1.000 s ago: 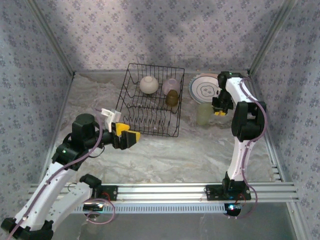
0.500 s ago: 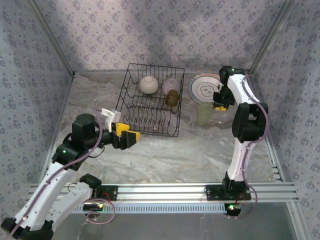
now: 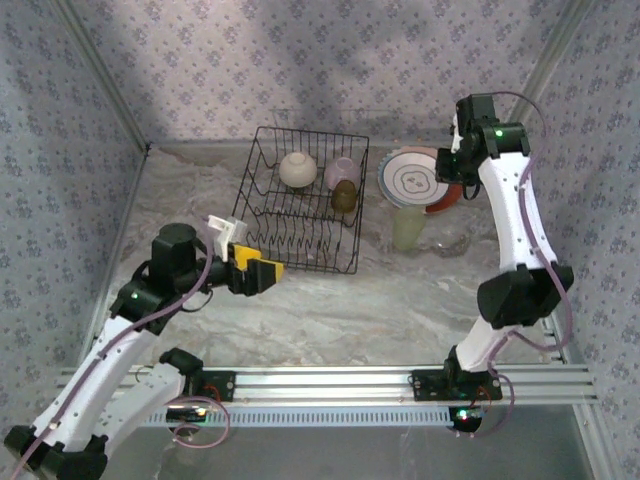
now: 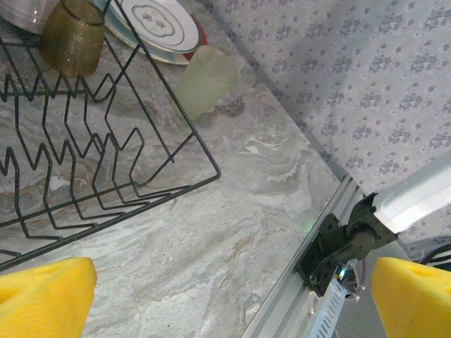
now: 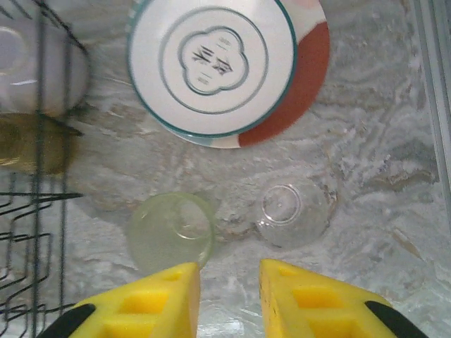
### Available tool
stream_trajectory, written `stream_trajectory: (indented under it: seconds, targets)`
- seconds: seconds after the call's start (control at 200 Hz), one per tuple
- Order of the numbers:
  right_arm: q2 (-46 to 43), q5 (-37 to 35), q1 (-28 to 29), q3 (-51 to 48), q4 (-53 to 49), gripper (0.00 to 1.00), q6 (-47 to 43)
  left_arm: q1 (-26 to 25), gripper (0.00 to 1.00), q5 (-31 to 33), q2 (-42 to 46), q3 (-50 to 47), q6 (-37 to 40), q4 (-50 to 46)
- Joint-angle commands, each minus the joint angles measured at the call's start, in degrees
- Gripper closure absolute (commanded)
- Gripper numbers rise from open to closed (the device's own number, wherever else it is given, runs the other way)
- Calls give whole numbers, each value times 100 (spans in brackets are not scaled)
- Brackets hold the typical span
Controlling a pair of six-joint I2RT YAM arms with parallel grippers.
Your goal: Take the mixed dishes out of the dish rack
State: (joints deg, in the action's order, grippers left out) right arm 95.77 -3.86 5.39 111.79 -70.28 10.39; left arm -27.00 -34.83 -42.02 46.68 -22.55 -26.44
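The black wire dish rack [image 3: 300, 215] stands mid-table with a cream bowl [image 3: 298, 169], a lavender bowl [image 3: 342, 171] and an amber cup [image 3: 344, 197] in its far end. To its right on the table lie a green-striped plate [image 3: 412, 179] on an orange-red rimmed plate [image 3: 447, 199], a yellowish cup [image 3: 408, 227] and a clear glass bowl [image 3: 447, 241]. My right gripper [image 3: 450, 172] hangs high above these, open and empty [image 5: 229, 296], over the cup [image 5: 171, 232] and glass bowl [image 5: 292, 211]. My left gripper [image 3: 262, 274] is wide open at the rack's near left corner.
Patterned walls close in the table on three sides. An aluminium rail [image 3: 380, 380] runs along the near edge, with the right arm's base [image 4: 345, 243] on it. Bare marble table [image 4: 232, 211] lies between the rack's near side [image 4: 141, 190] and the rail.
The right arm has lifted up and back from beside the yellowish cup, its jaws parting a little; the clear glass bowl now shows on the table. The left gripper shifted slightly.
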Motion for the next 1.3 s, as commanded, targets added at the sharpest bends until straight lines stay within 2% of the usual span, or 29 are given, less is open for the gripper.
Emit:
stream_trajectory:
  seconds: [0.0, 0.235, 0.415, 0.749, 1.059, 1.294]
  targets:
    - [-678, 26, 159, -356, 259, 64, 59, 46, 1, 90, -73, 171, -69, -5]
    - [-2438, 723, 373, -2088, 1732, 41, 92, 27, 1, 481, -198, 204, -215, 95]
    - [-3416, 1375, 441, -3298, 2620, 26, 242, -66, 1, 657, -607, 395, -258, 126]
    - [-4783, 2001, 1037, -5156, 4316, 1, 503, -712, 1, 1399, -1694, 992, -292, 393]
    - [-5382, 2378, 1633, -6563, 5770, 0, 607, -1155, 1, 2032, -2634, 1693, -268, 380]
    - [-5630, 2459, 1774, -7524, 6903, 0, 847, -1305, 1, 2559, -3580, 2398, -243, 151]
